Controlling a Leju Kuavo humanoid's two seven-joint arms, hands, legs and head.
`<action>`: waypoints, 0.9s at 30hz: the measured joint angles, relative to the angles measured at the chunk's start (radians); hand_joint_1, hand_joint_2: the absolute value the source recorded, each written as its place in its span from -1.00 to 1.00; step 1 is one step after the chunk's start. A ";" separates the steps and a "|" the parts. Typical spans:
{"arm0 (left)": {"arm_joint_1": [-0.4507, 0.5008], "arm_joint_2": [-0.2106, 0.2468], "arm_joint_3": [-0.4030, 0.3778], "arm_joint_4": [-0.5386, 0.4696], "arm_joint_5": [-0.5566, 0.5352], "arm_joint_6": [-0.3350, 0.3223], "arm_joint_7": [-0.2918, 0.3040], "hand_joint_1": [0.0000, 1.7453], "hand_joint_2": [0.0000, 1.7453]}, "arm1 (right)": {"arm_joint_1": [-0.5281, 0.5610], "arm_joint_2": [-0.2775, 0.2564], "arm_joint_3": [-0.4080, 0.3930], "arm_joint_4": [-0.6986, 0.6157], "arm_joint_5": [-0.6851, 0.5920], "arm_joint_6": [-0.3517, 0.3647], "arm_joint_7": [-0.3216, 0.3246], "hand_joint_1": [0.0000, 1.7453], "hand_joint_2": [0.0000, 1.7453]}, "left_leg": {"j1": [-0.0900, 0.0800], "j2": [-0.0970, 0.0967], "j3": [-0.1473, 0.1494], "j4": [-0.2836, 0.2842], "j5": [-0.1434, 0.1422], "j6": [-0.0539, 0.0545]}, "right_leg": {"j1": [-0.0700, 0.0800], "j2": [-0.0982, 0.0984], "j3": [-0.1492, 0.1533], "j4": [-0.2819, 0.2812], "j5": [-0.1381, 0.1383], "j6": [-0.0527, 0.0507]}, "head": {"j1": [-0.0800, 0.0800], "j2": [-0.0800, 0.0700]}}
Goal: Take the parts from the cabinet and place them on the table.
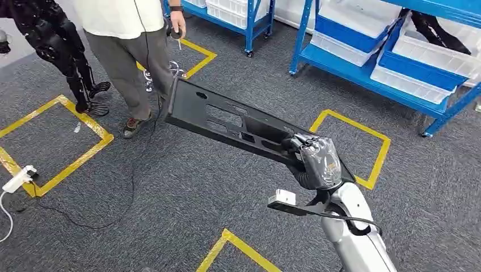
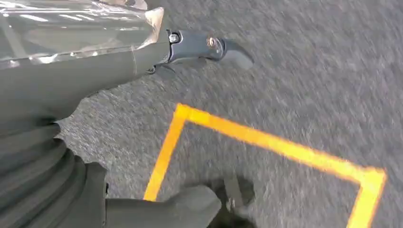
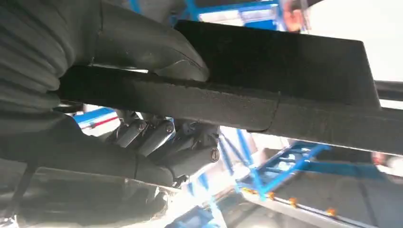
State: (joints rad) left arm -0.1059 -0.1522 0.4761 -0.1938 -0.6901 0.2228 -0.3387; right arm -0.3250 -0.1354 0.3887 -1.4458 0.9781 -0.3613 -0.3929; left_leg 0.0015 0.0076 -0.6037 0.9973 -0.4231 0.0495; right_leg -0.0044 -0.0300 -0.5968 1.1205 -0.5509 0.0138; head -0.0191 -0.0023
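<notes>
Right robot hand (image 1: 315,160) gripping long black part (image 1: 227,120) at one end, left robot hand (image 2: 71,95) empty, fingers apart, over carpet (image 1: 170,198)

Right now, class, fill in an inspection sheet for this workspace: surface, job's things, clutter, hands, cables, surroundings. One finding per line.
Surface: grey carpet floor marked with yellow tape squares; no table seen.
Job's things: one long black panel with cut-outs, carried in the air, tilted.
Clutter: white power strip on the floor, at a tape corner.
Hands: right hand grips the panel's near end; left hand hangs over the carpet, holding nothing, its fingers mostly hidden.
Cables: dark cable trailing across the carpet by the person.
Surroundings: a person standing ahead; blue shelving with white bins; a dark robot's legs at the far left.
</notes>
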 joint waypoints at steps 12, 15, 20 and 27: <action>0.003 -0.005 0.001 0.000 0.010 -0.003 -0.006 -1.00 1.00 | 0.013 -0.024 0.005 -0.008 0.004 0.010 0.002 0.94 1.00 | 0.003 -0.136 -0.019 0.018 0.000 -0.028 | -0.015 0.059 0.022 -0.094 0.076 0.014 | 0.002 0.000; 0.001 -0.004 0.001 0.000 0.010 -0.003 -0.006 -1.00 1.00 | 0.011 -0.022 0.005 -0.015 0.005 0.011 0.006 0.94 1.00 | 0.001 -0.045 -0.058 0.103 -0.058 -0.044 | -0.022 0.033 0.026 -0.101 0.081 -0.016 | -0.011 0.000; 0.001 -0.005 0.001 0.000 0.010 -0.003 -0.005 -1.00 1.00 | 0.012 -0.023 0.008 -0.017 0.022 0.018 0.023 0.94 1.00 | 0.011 -0.009 -0.158 0.292 -0.107 -0.055 | -0.015 -0.022 0.026 -0.101 0.077 -0.022 | -0.011 0.000; 0.000 -0.003 0.005 -0.001 0.010 0.000 -0.006 -1.00 1.00 | 0.006 -0.024 0.009 -0.033 0.024 0.020 0.028 0.94 1.00 | -0.010 0.025 -0.025 0.027 -0.012 -0.025 | -0.006 -0.085 0.035 -0.106 0.069 0.000 | -0.008 0.000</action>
State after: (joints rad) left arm -0.1056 -0.1549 0.4814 -0.1946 -0.6798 0.2228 -0.3445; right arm -0.3192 -0.1591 0.3979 -1.4786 1.0025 -0.3414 -0.3647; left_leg -0.0083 0.0322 -0.6288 1.0244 -0.4346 0.0242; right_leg -0.0103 -0.1145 -0.5623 1.0141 -0.4821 0.0135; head -0.0267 -0.0023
